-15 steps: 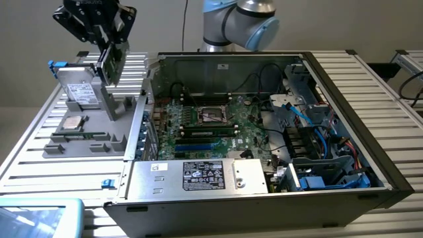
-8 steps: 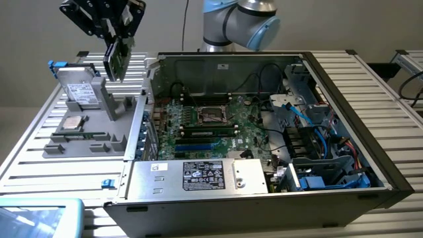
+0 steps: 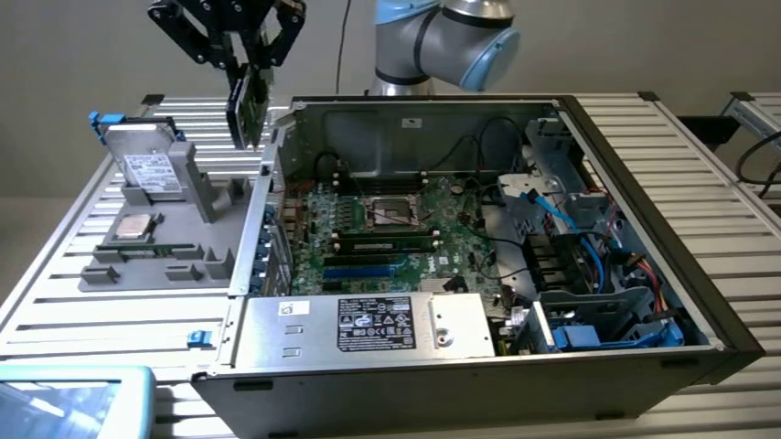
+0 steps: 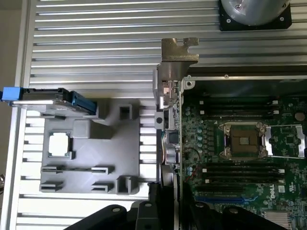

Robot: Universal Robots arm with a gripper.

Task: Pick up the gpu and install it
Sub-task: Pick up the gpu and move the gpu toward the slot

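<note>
- The gpu (image 3: 248,108) hung upright in the air, edge toward the exterior camera, clear of the table (image 3: 73,302).
- The gripper (image 3: 244,66) held it from above, fingers (image 3: 230,66) clenched on the card's upper edge.
- In the wrist view the gpu (image 4: 169,139) ran along the case's side wall, just beside the motherboard (image 4: 240,143), with its metal bracket (image 4: 178,52) at the far end from the gripper (image 4: 165,203).
- The open case (image 3: 635,183) lay on its side, motherboard (image 3: 390,229) facing up, a power supply (image 3: 366,325) at its near end.
- On the exterior view's left, a grey holder (image 3: 171,270) sat just beside the case.
- A hard drive (image 3: 153,169) stood tilted in the holder, and a square chip (image 3: 132,227) lay flat nearer the camera.
- The arm (image 3: 440,37) rose behind the case.
</note>
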